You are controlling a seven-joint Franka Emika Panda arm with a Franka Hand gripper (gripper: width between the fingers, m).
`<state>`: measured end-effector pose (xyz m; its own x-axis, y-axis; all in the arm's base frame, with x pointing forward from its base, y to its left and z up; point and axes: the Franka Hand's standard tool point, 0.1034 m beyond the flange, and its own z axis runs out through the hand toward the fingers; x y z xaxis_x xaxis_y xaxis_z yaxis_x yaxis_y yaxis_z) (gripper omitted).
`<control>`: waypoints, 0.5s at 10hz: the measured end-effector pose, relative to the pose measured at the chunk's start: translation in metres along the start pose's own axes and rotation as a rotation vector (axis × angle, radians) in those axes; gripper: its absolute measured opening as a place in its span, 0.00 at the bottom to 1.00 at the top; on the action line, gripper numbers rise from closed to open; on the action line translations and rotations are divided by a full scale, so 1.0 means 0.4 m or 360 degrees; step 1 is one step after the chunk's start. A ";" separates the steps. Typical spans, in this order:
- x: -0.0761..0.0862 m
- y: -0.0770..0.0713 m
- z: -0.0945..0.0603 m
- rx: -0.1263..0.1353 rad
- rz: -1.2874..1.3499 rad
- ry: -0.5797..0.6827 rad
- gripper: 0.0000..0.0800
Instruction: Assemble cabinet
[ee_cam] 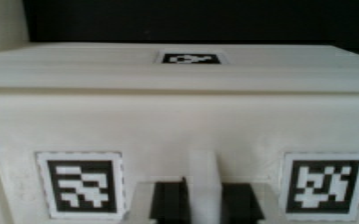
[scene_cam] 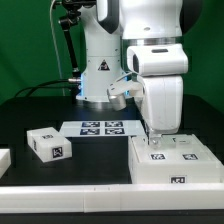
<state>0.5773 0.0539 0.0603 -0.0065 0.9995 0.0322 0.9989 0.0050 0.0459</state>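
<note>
Black bench (scene_cam: pixel 40 108) is carrying white things. The cabinet (scene_cam: pixel 170 165) is sitting near, at the exterior view's right. The marker board (scene_cam: pixel 103 127) is lying flat mid-bench, farther back. A small tagged block (scene_cam: pixel 47 143) is resting left, and a white piece (scene_cam: pixel 4 158) is poking in at the left edge.

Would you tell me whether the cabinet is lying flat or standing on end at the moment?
Lying flat: the cabinet sits low and wide on the table, broad tagged face upward, in the exterior view.

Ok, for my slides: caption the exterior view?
Panda hand at the top of the white cabinet; marker board and a small tagged block lie nearby.
</note>
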 end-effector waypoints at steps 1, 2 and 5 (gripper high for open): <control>-0.001 0.004 0.001 0.0002 0.0002 0.0000 0.09; -0.002 0.004 0.001 0.0007 0.0005 0.0000 0.09; 0.001 0.003 -0.002 0.0021 0.0010 -0.0009 0.09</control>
<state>0.5786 0.0544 0.0611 -0.0002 0.9996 0.0268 0.9995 -0.0007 0.0325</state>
